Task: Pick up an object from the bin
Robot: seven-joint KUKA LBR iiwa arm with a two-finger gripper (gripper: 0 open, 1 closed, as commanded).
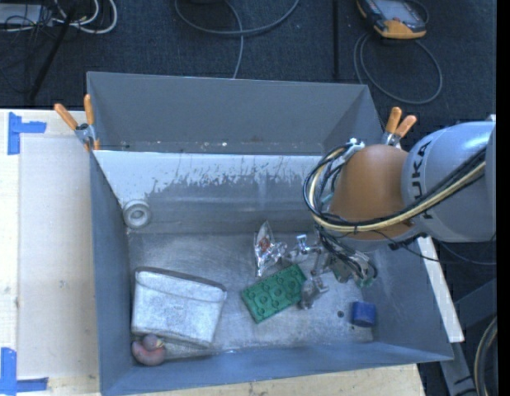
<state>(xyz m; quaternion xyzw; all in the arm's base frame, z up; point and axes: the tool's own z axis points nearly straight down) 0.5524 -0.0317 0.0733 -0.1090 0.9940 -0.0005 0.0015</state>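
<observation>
My gripper [319,267] hangs low in the right half of the bin, under the orange wrist cover. It is right at the right-hand edge of a flat green studded building plate [273,294] that lies tilted on the bin floor. A crumpled piece of silver foil [264,249] sits just left of the gripper, touching the plate's upper corner. A small blue block [363,313] lies apart, to the lower right of the gripper. Whether the gripper touches the plate I cannot tell.
A white folded cloth or sponge [177,307] lies at the bin's lower left, with a pink rounded thing [148,351] at its bottom corner. A small grey round cap [137,214] rests against the left wall. The arm and its cables cover the bin's right side.
</observation>
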